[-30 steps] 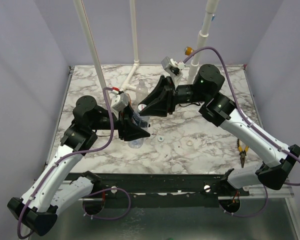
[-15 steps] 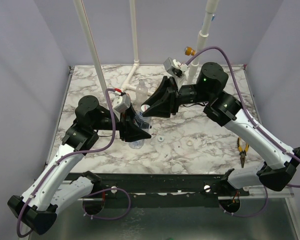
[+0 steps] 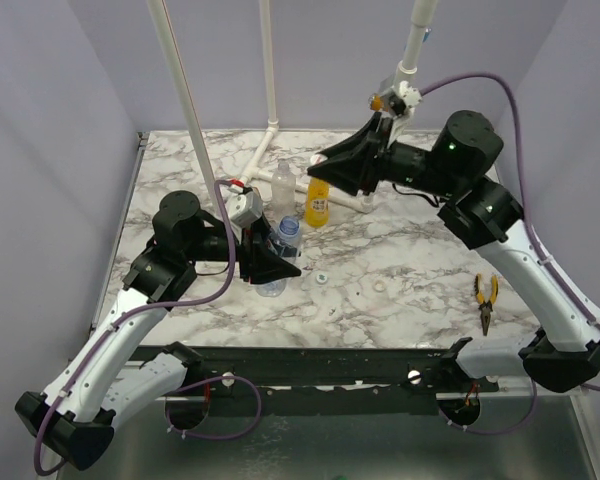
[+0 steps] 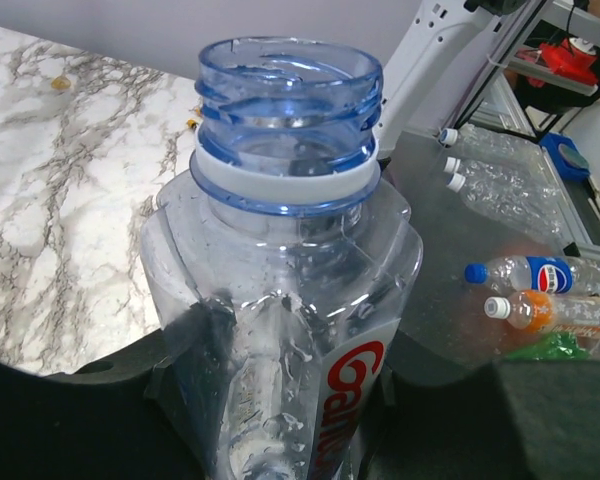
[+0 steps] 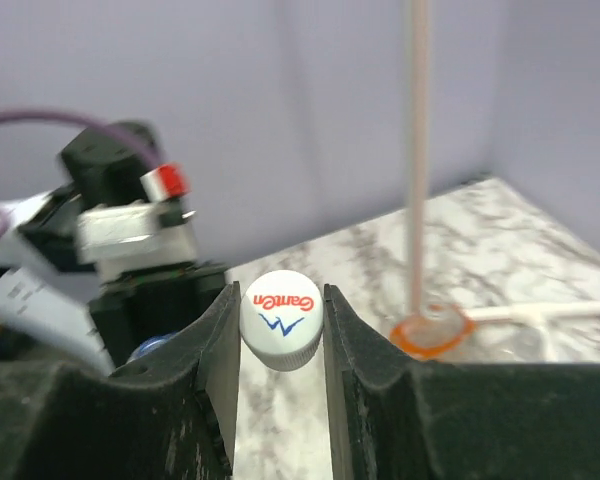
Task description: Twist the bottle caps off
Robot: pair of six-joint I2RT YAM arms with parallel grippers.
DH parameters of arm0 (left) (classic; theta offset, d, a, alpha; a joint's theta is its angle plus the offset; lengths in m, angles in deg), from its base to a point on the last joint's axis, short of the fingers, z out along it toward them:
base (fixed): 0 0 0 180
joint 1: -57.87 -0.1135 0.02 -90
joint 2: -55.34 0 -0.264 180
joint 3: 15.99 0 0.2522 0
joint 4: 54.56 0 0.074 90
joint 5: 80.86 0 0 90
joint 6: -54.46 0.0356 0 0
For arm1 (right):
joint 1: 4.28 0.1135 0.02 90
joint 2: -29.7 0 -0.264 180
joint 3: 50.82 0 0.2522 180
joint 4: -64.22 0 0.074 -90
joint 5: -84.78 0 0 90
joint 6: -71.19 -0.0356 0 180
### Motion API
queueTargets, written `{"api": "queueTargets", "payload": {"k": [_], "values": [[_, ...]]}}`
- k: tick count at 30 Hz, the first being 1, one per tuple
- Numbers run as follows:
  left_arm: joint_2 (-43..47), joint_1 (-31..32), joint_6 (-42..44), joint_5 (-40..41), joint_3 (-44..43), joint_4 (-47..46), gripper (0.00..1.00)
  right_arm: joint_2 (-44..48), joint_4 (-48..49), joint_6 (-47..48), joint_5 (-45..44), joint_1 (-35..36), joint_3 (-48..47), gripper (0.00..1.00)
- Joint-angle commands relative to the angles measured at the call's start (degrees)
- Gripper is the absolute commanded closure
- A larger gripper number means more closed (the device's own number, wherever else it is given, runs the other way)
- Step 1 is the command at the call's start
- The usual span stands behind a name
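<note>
White plastic cap, off its bottle, pinched by the rim between the near-closed fingers of the right gripper, raised over the far side of the table. Cap top reads "GanTen" in red above a blue zigzag. Light, rigid, probably slick: hold across the skirt. Left gripper clamped low on the clear bottle, thin-walled and likely to dent; neck open; label shows red "Gan…"
</note>
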Motion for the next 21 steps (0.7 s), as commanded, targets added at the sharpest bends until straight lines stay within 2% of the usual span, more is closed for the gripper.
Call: {"api": "queueTargets", "payload": {"k": [1,5,11,17,21], "values": [[1.4,-0.1,4.2,1.9,0.8,2.5,0.83,1.0,-6.9,-2.1,-16.6,-3.7,-1.5,0.99],[2.1,-0.2,5.8,4.4,0.9,2.7,0.84,2.2,-9.3,-3.9,-24.5,-5.4,8.3,0.99],[3.7,-0.2,8.5,10.1,0.9,2.7,0.84,8.1,-5.1,-9.6,-30.2,-8.1,29.7,0.99],[2.8,-0.2,9.3,14.1,-2.5,1.0,0.83,11.1,-3.5,-16.5,-34.3,-8.7,42.3,0.99],[2.4,-0.2,6.9,13.2,-2.1,-0.1,0.83,10.7,-1.1,-22.0,-34.8,-8.9,49.5,0.99]]}}
